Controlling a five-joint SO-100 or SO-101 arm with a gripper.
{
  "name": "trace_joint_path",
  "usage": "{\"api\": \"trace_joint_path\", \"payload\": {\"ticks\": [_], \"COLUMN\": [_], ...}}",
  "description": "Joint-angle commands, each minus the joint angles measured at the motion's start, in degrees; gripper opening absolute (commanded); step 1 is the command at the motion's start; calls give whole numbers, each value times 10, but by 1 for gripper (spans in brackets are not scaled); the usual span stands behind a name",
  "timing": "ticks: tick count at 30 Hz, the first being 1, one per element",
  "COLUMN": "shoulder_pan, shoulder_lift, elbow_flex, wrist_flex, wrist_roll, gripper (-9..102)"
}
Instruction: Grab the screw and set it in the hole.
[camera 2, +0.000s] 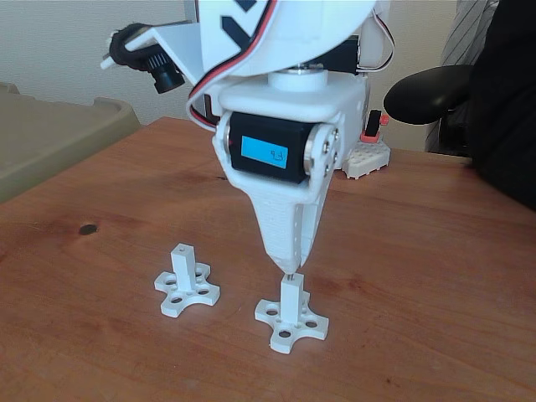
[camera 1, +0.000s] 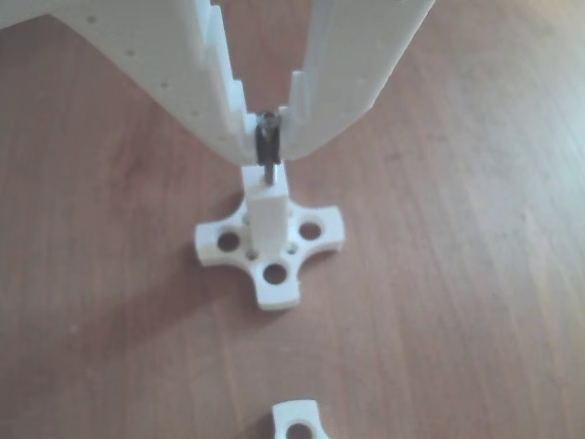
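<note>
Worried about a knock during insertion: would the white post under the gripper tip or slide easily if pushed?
The post probably resists tipping: its cross base spreads wide and flat. It looks like light plastic on a smooth wooden table, so it may slide. The screw pressing down from the gripper should help steady it.

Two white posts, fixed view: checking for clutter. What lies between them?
Bare wooden table between the left post and the post under the gripper.

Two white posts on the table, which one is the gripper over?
The right post in the fixed view: the gripper holds the screw directly above its top. The left post stands apart, untouched.
</note>
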State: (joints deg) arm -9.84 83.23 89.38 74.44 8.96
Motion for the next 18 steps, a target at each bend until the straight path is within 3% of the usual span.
{"api": "trace_joint_path", "payload": {"ticks": [1,18], "shoulder_pan": [-10,-11], "shoulder_lift": [22,26], "elbow_flex": [-8,-8], "wrist_flex": [7,11], "wrist_roll": [4,5], "gripper": [-4,-4]}}
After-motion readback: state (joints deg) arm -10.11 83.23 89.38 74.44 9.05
